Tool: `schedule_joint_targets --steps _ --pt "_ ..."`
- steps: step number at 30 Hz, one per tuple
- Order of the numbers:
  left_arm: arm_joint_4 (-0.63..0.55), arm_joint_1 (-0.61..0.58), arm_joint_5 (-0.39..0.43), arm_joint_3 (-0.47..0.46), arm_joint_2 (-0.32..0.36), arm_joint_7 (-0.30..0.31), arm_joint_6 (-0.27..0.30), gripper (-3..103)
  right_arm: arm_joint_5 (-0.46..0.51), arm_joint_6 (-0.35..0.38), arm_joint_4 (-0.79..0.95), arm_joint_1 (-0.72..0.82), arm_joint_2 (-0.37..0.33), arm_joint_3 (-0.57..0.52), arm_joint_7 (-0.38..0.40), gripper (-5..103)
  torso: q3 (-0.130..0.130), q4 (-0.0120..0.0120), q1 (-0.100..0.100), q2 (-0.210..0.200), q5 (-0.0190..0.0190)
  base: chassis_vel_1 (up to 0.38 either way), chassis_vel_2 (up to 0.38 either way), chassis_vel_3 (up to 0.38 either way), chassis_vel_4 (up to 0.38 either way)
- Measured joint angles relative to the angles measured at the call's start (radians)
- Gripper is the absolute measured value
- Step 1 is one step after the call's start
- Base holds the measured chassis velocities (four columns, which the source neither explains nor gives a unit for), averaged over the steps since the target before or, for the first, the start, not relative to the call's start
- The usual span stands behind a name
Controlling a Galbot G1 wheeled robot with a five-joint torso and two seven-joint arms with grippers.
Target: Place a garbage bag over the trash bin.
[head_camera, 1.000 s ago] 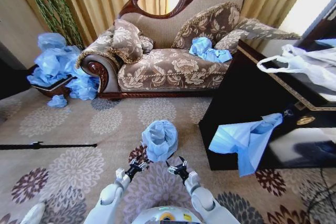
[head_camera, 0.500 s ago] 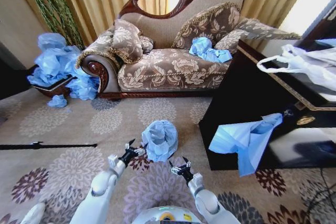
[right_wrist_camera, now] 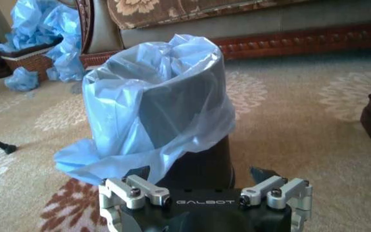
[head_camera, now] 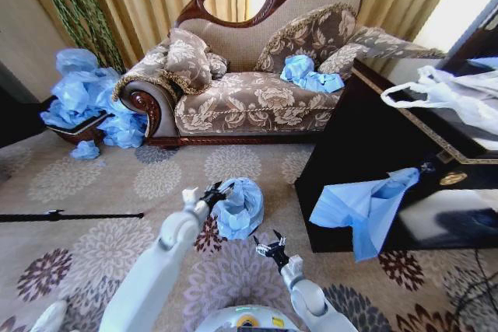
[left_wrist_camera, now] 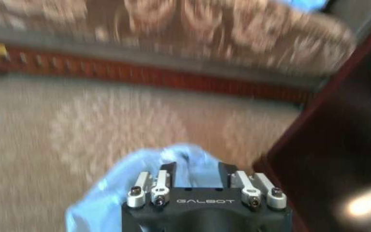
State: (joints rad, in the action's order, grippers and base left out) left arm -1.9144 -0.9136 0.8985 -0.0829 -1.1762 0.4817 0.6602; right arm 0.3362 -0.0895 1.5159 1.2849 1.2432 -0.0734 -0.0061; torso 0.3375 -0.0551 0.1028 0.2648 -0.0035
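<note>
Head view shows the garbage bag (head_camera: 238, 206) at centre frame, draped over the trash bin (right_wrist_camera: 202, 162) on the patterned carpet (head_camera: 93, 246); its plastic is folded down around the rim, probably so the liner stays put, though one flap hangs low. The left gripper (head_camera: 215, 193) sits at the bag's left edge near the rim, seemingly to work the plastic; whether its fingers pinch anything I cannot tell. The right gripper (head_camera: 271, 248), just below the bin, is spread and grasps nothing. Behind stands the sofa (head_camera: 257, 99).
</note>
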Motion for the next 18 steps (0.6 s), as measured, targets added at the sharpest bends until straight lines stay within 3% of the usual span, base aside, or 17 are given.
schedule_joint_targets --steps 2,3,6,7,10,14,18 --pt "0.086 0.079 0.088 0.082 -0.037 0.148 0.008 33 0.003 0.000 -0.006 -0.002 0.000 -0.006 -0.001 100 0.000 -0.0002 0.000 0.000 0.0001 0.000 0.000 0.000 0.000" --pt "0.086 0.079 0.088 0.082 -0.037 0.148 0.008 33 0.003 0.000 -0.006 -0.002 0.000 -0.006 -0.001 100 0.000 -0.0002 0.000 0.000 0.0001 0.000 0.000 0.000 0.000" --pt "0.169 0.146 0.187 0.126 -0.086 0.297 -0.002 16 0.008 0.000 -0.015 -0.009 0.000 -0.008 -0.003 100 0.000 -0.0002 0.000 0.000 0.0000 0.000 0.000 0.000 0.000" --pt "0.169 0.146 0.187 0.126 -0.086 0.297 -0.002 16 0.008 0.000 -0.015 -0.009 0.000 -0.008 -0.003 100 0.000 -0.0002 0.000 0.000 0.0000 0.000 0.000 0.000 0.000" --pt "0.220 0.194 0.297 0.142 -0.115 0.386 -0.012 6 0.012 0.000 -0.025 -0.019 0.001 -0.007 -0.005 100 0.000 0.0000 0.000 0.000 0.0000 0.000 0.000 0.000 0.000" --pt "0.273 0.230 0.339 0.147 -0.129 0.403 -0.015 1 0.016 0.001 -0.027 -0.024 0.003 -0.005 -0.006 100 0.000 0.0000 0.000 0.000 0.0001 0.000 0.000 0.000 0.000" --pt "0.409 0.302 0.355 0.153 -0.171 0.410 -0.027 0 0.020 0.004 -0.030 -0.030 0.006 0.005 -0.006 100 0.000 -0.0001 0.000 0.000 0.0001 0.000 0.000 0.000 0.000"
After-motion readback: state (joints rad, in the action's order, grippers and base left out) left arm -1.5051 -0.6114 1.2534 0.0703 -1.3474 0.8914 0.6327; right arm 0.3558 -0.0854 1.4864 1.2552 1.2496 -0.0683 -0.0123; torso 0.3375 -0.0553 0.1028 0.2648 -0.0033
